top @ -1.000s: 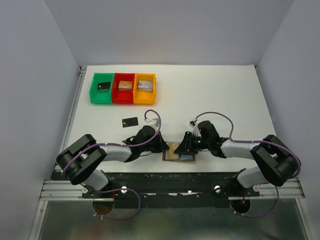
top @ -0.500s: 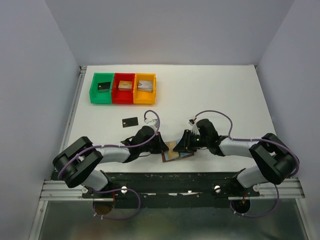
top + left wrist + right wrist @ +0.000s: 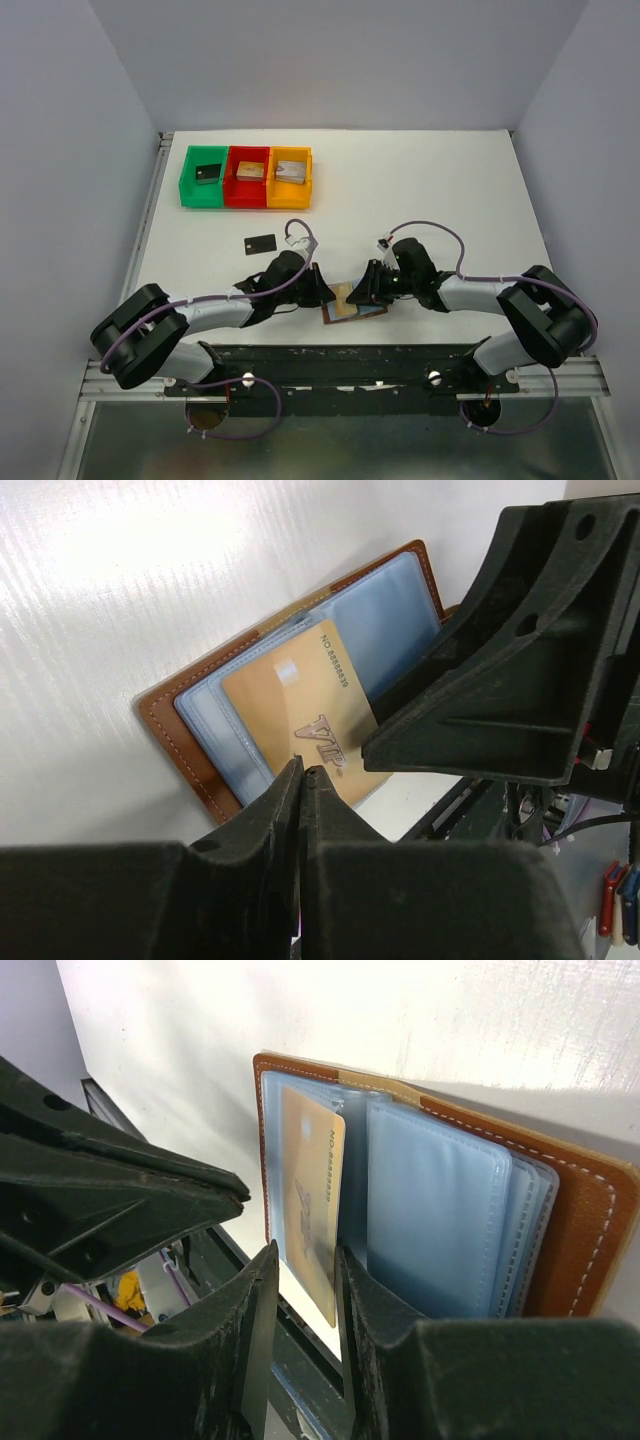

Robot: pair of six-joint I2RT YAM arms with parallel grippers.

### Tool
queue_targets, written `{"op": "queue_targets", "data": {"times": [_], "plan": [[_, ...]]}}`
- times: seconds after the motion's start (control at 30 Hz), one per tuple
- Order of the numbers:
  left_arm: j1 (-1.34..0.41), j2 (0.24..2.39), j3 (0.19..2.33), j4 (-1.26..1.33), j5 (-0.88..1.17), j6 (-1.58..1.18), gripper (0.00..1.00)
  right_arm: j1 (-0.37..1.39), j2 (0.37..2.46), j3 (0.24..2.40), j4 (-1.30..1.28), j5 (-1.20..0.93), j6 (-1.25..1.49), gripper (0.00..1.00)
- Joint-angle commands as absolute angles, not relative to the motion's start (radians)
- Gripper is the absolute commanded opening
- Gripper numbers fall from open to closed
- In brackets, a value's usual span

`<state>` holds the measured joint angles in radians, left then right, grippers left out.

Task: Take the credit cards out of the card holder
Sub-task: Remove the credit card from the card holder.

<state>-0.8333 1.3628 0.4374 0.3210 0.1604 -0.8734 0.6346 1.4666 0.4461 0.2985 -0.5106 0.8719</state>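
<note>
Smooth white table (image 3: 420, 190) is stretching between plain pale grey walls, its sheen catching the light in soft streaks. Near the front edge, between the two arms, the card holder (image 3: 172, 728) is lying open and flat, showing stitched brown leather and glossy blue-grey pockets. A gold card (image 3: 300, 710) is sticking partway out of one pocket.

The left gripper (image 3: 303, 773) is hovering at that card's near edge. Its matte black fingers are almost meeting, and whether they are pinching the card cannot be told. The right gripper (image 3: 303, 1253) is standing parted over the holder's other half, with nothing visibly clamped.

Farther out, a black card (image 3: 260, 243) is lying alone. Green (image 3: 186, 180), red (image 3: 247, 151) and orange (image 3: 290, 151) plastic bins are sitting side by side at the back left.
</note>
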Motion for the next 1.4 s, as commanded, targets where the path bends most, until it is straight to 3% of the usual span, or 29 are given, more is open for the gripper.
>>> {"op": "queue_targets", "data": {"times": [0.0, 0.4, 1.37], "plan": [[-0.834, 1.316, 0.454, 0.269, 0.135, -0.845, 0.14, 0.637, 1.479, 0.462, 0.334, -0.503, 0.871, 0.37], [-0.835, 1.385, 0.422, 0.294, 0.138, -0.859, 0.0, 0.637, 1.48, 0.462, 0.342, -0.511, 0.873, 0.37], [-0.836, 1.486, 0.393, 0.425, 0.18, -0.894, 0.0, 0.637, 1.554, 0.477, 0.446, -0.618, 0.884, 0.37]]}}
